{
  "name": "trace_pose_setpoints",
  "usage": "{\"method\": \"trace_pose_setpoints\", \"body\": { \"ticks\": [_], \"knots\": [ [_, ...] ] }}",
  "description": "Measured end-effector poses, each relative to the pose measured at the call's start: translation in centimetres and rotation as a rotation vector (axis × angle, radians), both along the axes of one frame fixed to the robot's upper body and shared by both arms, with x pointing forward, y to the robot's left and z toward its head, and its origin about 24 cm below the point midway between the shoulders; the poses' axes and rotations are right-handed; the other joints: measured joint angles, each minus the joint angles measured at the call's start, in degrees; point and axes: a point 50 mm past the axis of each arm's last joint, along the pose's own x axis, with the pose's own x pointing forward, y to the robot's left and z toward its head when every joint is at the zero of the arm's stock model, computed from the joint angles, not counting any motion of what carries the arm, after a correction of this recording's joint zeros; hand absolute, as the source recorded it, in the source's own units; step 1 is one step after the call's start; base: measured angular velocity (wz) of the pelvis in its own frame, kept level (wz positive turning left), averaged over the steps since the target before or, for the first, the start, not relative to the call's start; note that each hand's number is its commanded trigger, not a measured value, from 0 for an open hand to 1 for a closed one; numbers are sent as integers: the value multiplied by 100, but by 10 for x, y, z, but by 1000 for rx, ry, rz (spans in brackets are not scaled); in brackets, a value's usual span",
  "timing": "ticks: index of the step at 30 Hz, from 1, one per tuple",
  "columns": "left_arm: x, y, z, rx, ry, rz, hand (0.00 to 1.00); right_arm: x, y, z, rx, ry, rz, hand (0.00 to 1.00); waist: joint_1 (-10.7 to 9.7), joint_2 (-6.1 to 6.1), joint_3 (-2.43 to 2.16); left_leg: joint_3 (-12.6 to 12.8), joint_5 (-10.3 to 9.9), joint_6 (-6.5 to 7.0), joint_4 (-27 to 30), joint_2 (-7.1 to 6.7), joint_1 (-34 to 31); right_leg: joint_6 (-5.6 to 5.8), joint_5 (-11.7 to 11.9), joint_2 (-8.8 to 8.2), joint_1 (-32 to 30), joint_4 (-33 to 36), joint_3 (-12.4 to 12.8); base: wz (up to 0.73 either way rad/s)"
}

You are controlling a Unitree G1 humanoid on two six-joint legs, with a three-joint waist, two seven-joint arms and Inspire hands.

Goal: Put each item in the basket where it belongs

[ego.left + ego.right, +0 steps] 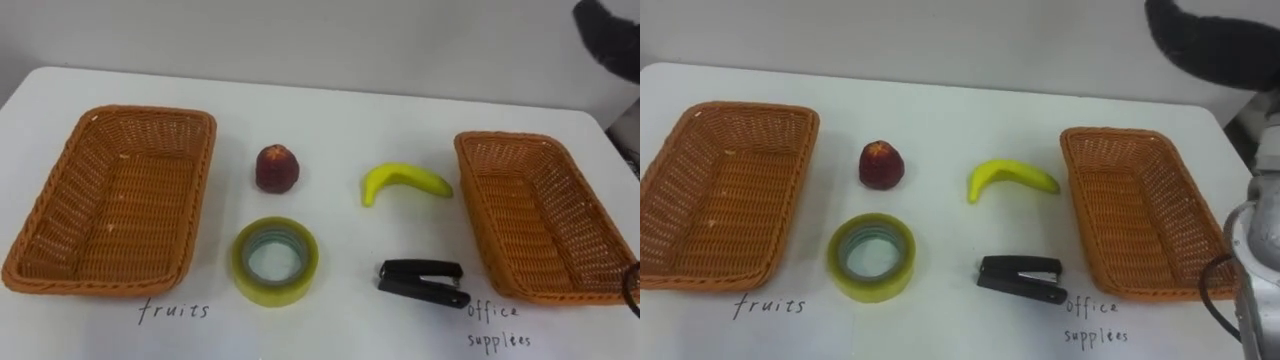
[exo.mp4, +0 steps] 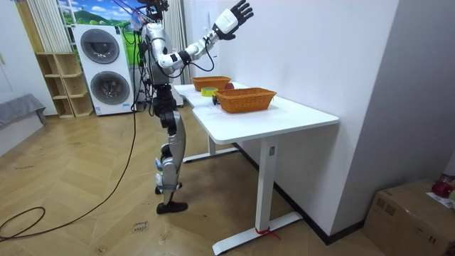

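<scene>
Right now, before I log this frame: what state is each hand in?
Left hand: cannot be told.
Right hand: open, held high, fingers spread, holding nothing.

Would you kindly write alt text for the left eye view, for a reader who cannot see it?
On a white table, a red fruit, banana, tape roll and black stapler lie between an empty left basket and an empty right basket, each with a handwritten label in front. The right hand is raised at the upper right corner.

Handwritten on table (image 1: 330, 110): "fruits" by L basket (image 1: 110, 200), "office supplies" by R basket (image 1: 540, 215).
</scene>
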Motion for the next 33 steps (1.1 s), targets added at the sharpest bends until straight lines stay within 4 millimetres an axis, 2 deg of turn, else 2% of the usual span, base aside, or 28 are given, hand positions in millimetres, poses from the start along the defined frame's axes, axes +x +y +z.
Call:
{"method": "trace_pose_setpoints", "body": {
  "ticks": [7, 19, 26, 30, 33],
  "knots": [
    [0, -1, -1, -20, 8, -18, 0, 3, 2, -4, -35, 53, 57, 0, 22, -16, 26, -9, 0, 0, 34, -3, -5, 0, 0, -6, 23, -1, -13, 0],
    [12, -1, 3, -6, -34, -67, 0, 11, 9, -23, -115, 194, 154, 0, 172, -40, 27, -22, -1, 0, 23, -3, -39, -11, 7, 2, -7, -2, -27, 0],
    [18, -1, 4, 2, -48, -82, 0, 11, 8, -50, -162, 374, 224, 0, 144, -99, -15, -63, -1, -1, 38, -3, -62, -11, 7, -15, 14, -17, -147, 5],
    [24, -2, 4, 1, -59, -91, 0, 10, 19, -69, -250, 518, 303, 0, 141, -79, 0, -60, -1, -1, 37, -6, -50, -11, 7, -18, 22, -18, -136, 0],
    [26, -2, 4, -1, -61, -93, 0, 9, 24, -71, -302, 557, 355, 0, 162, -41, 26, -66, -1, 0, 46, -9, -54, -11, 7, -21, 20, -18, -140, 0]
  ]
}}
